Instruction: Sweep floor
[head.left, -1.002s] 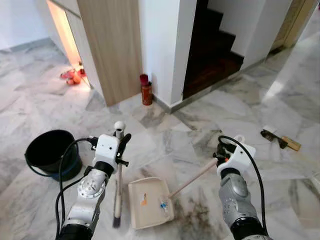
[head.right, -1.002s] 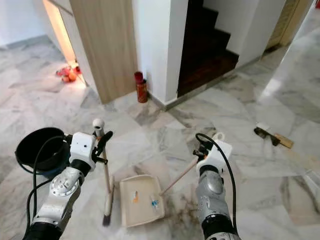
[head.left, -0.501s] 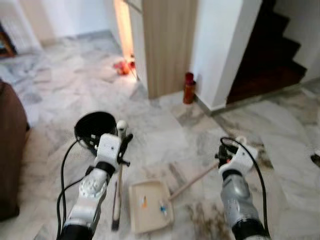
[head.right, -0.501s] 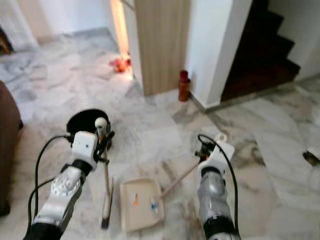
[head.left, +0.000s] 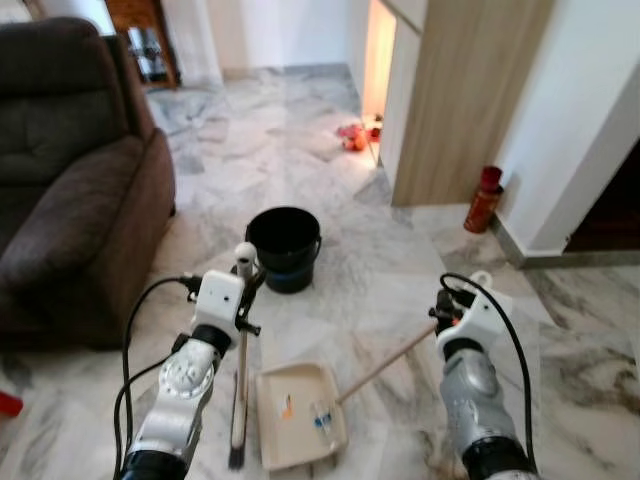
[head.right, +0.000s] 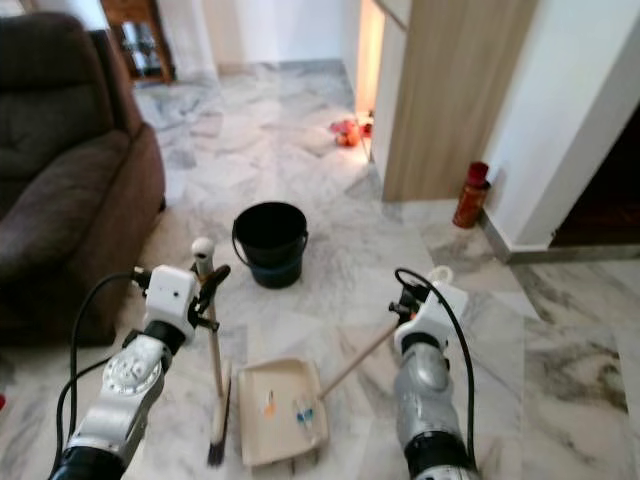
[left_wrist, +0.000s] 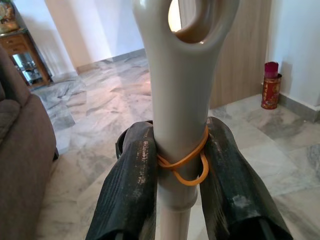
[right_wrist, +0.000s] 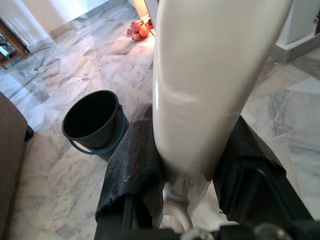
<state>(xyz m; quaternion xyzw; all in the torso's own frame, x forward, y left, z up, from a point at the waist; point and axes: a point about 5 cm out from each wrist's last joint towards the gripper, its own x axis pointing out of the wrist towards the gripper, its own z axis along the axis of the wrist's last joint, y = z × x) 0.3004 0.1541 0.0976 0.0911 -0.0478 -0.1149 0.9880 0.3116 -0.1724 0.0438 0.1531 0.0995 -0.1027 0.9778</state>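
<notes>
**Carrying a loaded dustpan toward the bucket**

Holding both tools, you face the black bucket (head.left: 285, 243) standing on the marble floor (head.left: 250, 150) ahead, near a brown sofa (head.left: 75, 190).

- Left pincer (head.left: 243, 290): closed on the upper shaft of the broom (head.left: 239, 400), fingers (left_wrist: 131, 195) pressed to either side, with an orange rubber band (left_wrist: 182, 165) looped round the handle between them. The broom hangs close to upright, bristles low beside the pan.
- Right pincer (head.left: 443, 310): clamped on the top end of the dustpan handle (head.left: 385, 362), fingers (right_wrist: 132, 170) tight on the cream shaft. The handle runs down to the dustpan (head.left: 297, 412), which sits low between the two arms.
- Load: a few small bits lie in the pan, one orange (head.left: 287, 405) and one bluish (head.left: 320, 418). Likely the sweeping is done here and emptying comes next.

Risks from here:
- The pan is held by the far end of a long handle, so a small wrist roll may tip the tray and spill the bits back onto the floor.
- The bucket mouth looks little wider than the pan; pouring off-centre could drop debris outside the rim.
- The broom's bristles hang close to the pan edge; a swing while walking could knock it.
- A red canister (head.left: 483, 198) stands by the wall corner, well clear of your path.
</notes>
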